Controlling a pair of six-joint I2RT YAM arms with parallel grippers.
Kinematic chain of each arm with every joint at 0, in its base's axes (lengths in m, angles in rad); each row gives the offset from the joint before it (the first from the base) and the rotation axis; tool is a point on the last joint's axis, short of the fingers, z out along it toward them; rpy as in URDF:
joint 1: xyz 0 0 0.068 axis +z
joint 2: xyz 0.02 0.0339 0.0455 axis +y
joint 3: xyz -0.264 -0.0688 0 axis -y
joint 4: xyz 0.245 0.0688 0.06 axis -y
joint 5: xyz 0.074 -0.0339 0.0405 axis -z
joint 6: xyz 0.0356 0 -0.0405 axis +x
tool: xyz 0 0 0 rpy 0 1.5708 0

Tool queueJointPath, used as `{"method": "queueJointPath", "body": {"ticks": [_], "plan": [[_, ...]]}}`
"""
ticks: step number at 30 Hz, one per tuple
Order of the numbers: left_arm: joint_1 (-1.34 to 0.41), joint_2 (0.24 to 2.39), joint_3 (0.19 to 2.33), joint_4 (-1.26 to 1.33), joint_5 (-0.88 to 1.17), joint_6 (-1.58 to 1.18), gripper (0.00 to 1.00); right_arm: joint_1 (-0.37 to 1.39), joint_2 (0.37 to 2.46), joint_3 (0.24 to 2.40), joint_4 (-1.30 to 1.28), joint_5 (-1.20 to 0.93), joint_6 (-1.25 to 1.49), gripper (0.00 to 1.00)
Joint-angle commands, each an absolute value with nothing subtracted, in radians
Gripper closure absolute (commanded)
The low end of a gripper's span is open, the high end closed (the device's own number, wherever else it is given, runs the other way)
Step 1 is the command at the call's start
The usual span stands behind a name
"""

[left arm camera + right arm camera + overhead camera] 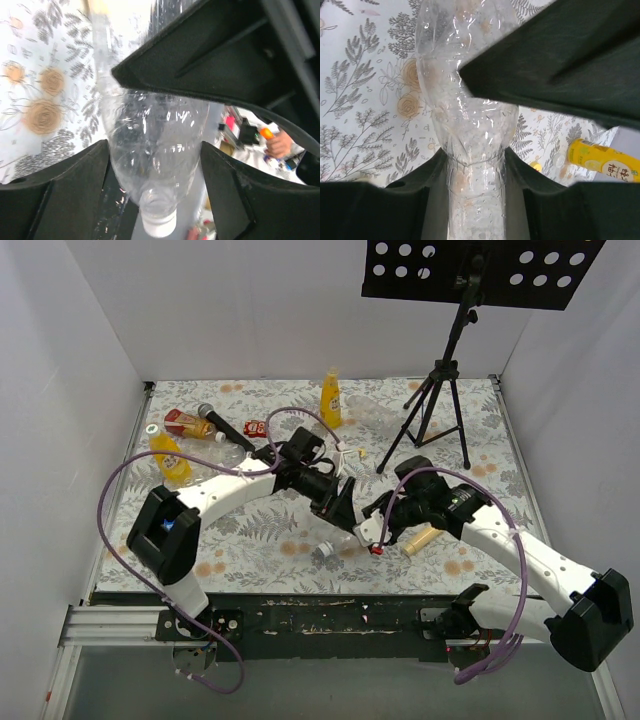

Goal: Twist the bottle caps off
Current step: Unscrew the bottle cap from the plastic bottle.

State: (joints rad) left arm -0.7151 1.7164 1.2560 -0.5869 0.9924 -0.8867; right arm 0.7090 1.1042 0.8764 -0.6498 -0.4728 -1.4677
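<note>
A clear bottle [345, 537] lies between both arms, white cap [159, 226] pointing toward the near edge. The left gripper [152, 165] straddles its shoulder, jaws apart; the right gripper [472, 165] pinches its body.

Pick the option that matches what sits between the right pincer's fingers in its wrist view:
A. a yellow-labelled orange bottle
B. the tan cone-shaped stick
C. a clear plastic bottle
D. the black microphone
C: in the right wrist view the right pincer has its dark fingers pressed against both sides of a clear bottle, while the yellow-labelled bottle lies apart on the floral table.
</note>
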Motion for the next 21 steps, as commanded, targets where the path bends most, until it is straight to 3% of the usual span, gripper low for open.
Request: {"method": "queueJointPath", "body": {"ticks": [1,5,6,10,13,21], "plan": [[-0.638,1.49,1.217,-0.393,0.885,-0.986,0.24,0.697,1.054,0.845,-0.742,-0.541,-1.433,0.82],[-0.556,1.281,1.054,-0.234,0.758,-1.075,0.1,0.634,1.006,0.816,-0.716,-0.613,-1.332,0.83],[-0.542,1.214,0.999,-0.178,0.699,-1.113,0.02,0.611,0.997,0.807,-0.709,-0.644,-1.29,0.83],[-0.515,0.976,0.797,-0.033,0.539,-1.207,0.02,0.479,0.976,0.762,-0.621,-0.808,-1.007,0.85],[-0.512,0.867,0.646,0.141,0.615,-1.252,0.02,0.368,0.973,0.736,-0.551,-0.896,-0.824,0.85],[-0.541,0.897,0.543,0.36,0.709,-1.272,0.06,0.268,1.006,0.73,-0.48,-0.983,-0.715,0.87]]}}
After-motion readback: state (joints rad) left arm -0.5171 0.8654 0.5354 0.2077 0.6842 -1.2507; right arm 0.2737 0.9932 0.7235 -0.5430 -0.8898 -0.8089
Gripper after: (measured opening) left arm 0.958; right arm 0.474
